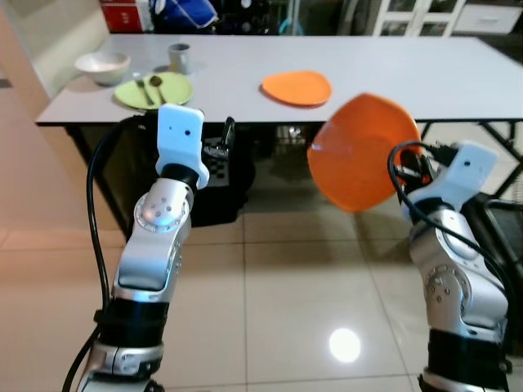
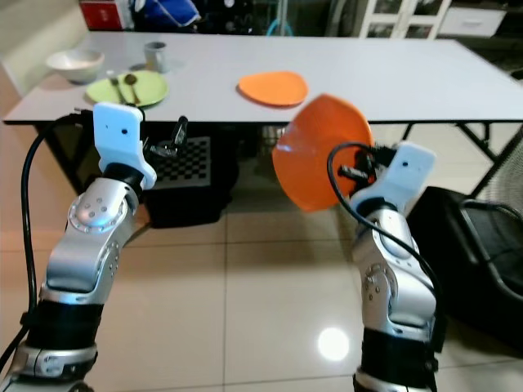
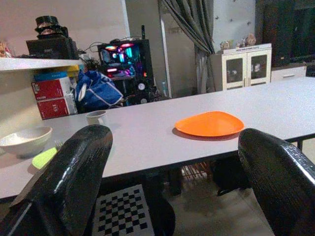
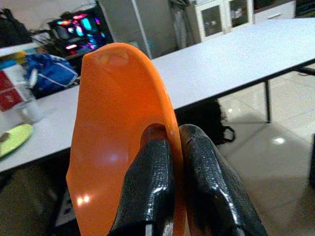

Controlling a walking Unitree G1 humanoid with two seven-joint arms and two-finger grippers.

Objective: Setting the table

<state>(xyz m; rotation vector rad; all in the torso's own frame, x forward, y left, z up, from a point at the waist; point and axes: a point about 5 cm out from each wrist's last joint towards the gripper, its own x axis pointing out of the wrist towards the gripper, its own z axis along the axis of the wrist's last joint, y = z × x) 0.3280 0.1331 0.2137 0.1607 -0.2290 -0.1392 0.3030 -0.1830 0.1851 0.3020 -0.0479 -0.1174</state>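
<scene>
Right gripper (image 4: 170, 162): I saw its two black fingers pinched on the rim of an orange plate (image 1: 364, 151), one finger on each face.
Held plate: it stood on edge, raised in front of the right arm, short of the desk's near edge and above the tiled floor (image 1: 286, 278).
Left gripper (image 3: 172, 182): I saw its fingers spread wide apart with nothing between them, raised and pointing toward the desk.
Under the desk: a dark crate with a checkered panel (image 2: 184, 163) sat on the floor just beyond the left gripper.
Desk (image 1: 392, 73): a long white top ran across the view ahead of both arms.
Second orange plate (image 1: 297, 86): it lay flat on the desk near the middle, closer to the near edge.
Green plate (image 1: 154, 89): it lay flat toward the desk's left end, with a spoon and a fork (image 1: 145, 88) resting on it.
Cup (image 1: 179, 57): it stood upright just behind the green plate.
White bowl (image 1: 102, 67): it sat at the far left end, beside the green plate.
Background: a blue bag (image 3: 98, 91) and red boxes (image 3: 49, 93) lay beyond the desk; I could make out a white cabinet (image 3: 241, 66) further off.
</scene>
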